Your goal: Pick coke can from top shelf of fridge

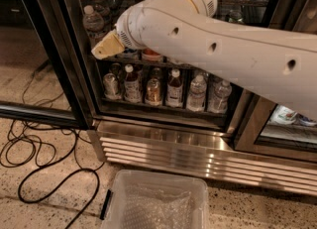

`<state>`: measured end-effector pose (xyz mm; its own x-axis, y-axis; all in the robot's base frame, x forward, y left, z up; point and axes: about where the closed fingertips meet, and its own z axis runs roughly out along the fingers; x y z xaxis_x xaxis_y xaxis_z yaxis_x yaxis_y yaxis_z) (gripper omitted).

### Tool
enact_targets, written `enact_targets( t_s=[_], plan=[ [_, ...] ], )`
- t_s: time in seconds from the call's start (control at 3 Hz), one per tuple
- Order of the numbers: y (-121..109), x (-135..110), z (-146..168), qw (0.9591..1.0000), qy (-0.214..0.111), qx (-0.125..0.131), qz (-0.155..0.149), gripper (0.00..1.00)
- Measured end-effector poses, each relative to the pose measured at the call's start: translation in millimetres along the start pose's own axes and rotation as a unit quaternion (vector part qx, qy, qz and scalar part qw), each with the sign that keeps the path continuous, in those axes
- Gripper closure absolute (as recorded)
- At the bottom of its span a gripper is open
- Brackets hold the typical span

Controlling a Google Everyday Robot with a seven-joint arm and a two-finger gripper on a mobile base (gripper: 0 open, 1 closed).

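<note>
The claw (108, 47) hangs at the fridge's (163, 139) middle rack; clenched or released, I cannot tell. What looks like a red coke can is partly discernible. Best rise slowly toward the fridge's top rack, clear of bottles (174, 88)

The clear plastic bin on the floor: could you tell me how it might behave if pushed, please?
The bin looks thin-walled and nearly empty, so probably light and easy to slide. Its translucent sides may flex. The gripper is up at the fridge shelves, well above it.
</note>
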<state>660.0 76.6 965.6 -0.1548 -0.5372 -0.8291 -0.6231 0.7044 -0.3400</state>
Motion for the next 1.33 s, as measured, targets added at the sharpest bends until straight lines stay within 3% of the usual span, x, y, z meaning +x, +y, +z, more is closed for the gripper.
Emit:
enact_targets(
  t_s=[0.33,0.67,1.0,1.33],
  plan=[
    [-21,-28,18,0.9982,-0.04,0.044,0.003,0.0],
    [-21,-28,18,0.9982,-0.04,0.044,0.003,0.0],
    [-31,-45,28,0.9959,-0.075,0.049,0.014,0.0],
    [-58,-83,47,0.9877,-0.14,0.06,0.036,0.0]
  ],
)
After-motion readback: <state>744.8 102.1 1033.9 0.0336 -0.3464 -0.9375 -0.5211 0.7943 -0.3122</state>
